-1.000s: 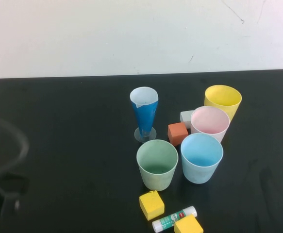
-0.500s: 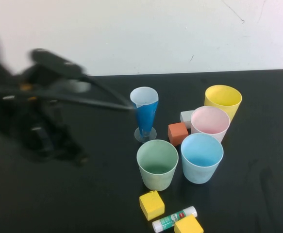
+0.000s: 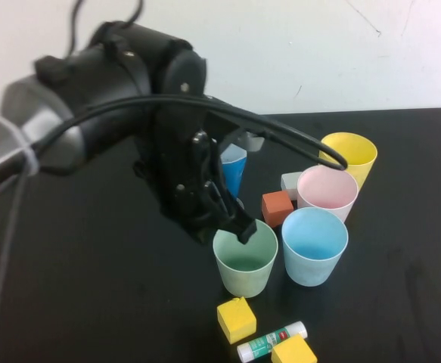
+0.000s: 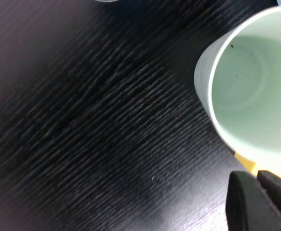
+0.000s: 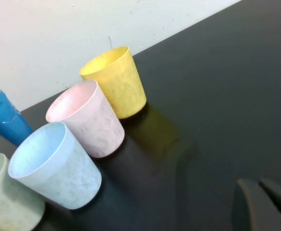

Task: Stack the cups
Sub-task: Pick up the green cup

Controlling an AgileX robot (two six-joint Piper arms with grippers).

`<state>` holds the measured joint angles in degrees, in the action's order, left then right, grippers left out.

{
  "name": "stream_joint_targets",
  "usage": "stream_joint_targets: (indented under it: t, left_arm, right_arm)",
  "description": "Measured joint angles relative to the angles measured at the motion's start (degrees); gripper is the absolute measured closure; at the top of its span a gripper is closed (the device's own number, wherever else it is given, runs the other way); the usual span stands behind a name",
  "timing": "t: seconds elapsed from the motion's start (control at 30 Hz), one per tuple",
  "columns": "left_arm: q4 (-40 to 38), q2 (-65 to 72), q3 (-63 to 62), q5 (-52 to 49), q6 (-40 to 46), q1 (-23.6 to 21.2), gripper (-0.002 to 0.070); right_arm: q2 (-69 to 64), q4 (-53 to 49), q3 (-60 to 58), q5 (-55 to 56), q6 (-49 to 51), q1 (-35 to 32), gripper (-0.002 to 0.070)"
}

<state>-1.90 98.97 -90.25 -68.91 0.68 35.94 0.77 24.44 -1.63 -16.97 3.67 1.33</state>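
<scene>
The four plastic tumblers run from the table's (image 3: 69, 302) middle toward the back right: pale green (image 3: 244, 257), light blue (image 3: 314, 246), pink (image 3: 327, 192), yellow (image 3: 347, 157). They look light, thin-walled and slick; grip at the rim. The left gripper (image 3: 228, 227) hovers at the green rim, jaw state unclear. The right gripper (image 5: 260, 204) is parked, also unclear. The glue stick's (image 3: 272, 340) label is unreadable.

Four cups (image 3: 245, 261) (tapered), two yellow blocks (image 3: 236, 318).
</scene>
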Motion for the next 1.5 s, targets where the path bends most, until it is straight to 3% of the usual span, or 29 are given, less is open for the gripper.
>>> stream_joint_targets:
  t: [0.1, 0.37, 0.63, 0.9, 0.97, 1.07, 1.17, 1.27, 1.5]
  left_arm:
    - [-0.2, 2.0, -0.6, 0.0, -0.7, 0.0, 0.0599]
    - [3.0, 4.0, -0.6, 2.7, -7.1, 0.0, 0.0221]
    - [0.1, 4.8, -0.6, 8.2, -7.8, -0.1, 0.0172]
    - [-1.0, 10.5, -0.6, 8.6, -8.3, -0.1, 0.0215]
    - [-0.9, 11.8, -0.6, 8.6, -8.0, -0.1, 0.0285]
    - [-0.9, 12.4, -0.6, 8.6, -6.9, -0.1, 0.0491]
    - [-1.0, 12.5, -0.6, 9.0, -5.7, -0.1, 0.0619]
    - [-1.1, 12.5, -1.6, 8.7, -5.5, -0.1, 0.0657]
    - [-1.6, 9.5, -7.2, 3.5, -4.0, -0.1, 0.0662]
  right_arm:
    - [0.0, 0.0, 0.0, 0.0, 0.0, 0.0, 0.0679]
    - [0.0, 0.1, 0.0, 0.0, 0.0, 0.6, 0.0679]
    - [0.0, 0.1, 0.0, 0.0, 0.0, 0.6, 0.0679]
    - [0.0, 0.1, 0.0, 0.0, 0.0, 0.6, 0.0679]
    - [0.0, 0.1, 0.0, 0.0, 0.0, 0.6, 0.0679]
    - [0.0, 0.1, 0.0, 0.0, 0.0, 0.6, 0.0679]
    - [0.0, 0.1, 0.0, 0.0, 0.0, 0.6, 0.0679]
    - [0.0, 0.1, 0.0, 0.0, 0.0, 0.6, 0.0679]
    - [0.0, 0.1, 0.0, 0.0, 0.0, 0.6, 0.0679]
